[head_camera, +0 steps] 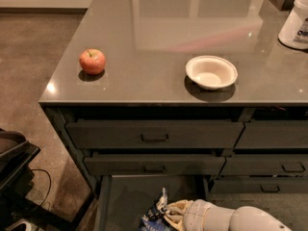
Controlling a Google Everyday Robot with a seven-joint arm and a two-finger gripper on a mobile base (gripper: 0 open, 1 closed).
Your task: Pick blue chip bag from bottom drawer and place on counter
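The bottom drawer (126, 196) is pulled open at the bottom middle, showing its flat grey floor. The blue chip bag (155, 217) is being lifted out of it by my gripper at the frame's lower edge, crinkled, partly cut off. My gripper (168, 214) reaches in from the lower right on a white arm, right against the bag's right side. The glossy dark-grey counter (163, 37) fills the upper part of the view.
A red apple (92, 61) sits on the counter at the left and a white bowl (211, 72) at the middle right. A white container (296, 19) stands at the far right. Two closed handled drawers (154, 137) are above the open one. Dark equipment (14, 177) is on the floor at left.
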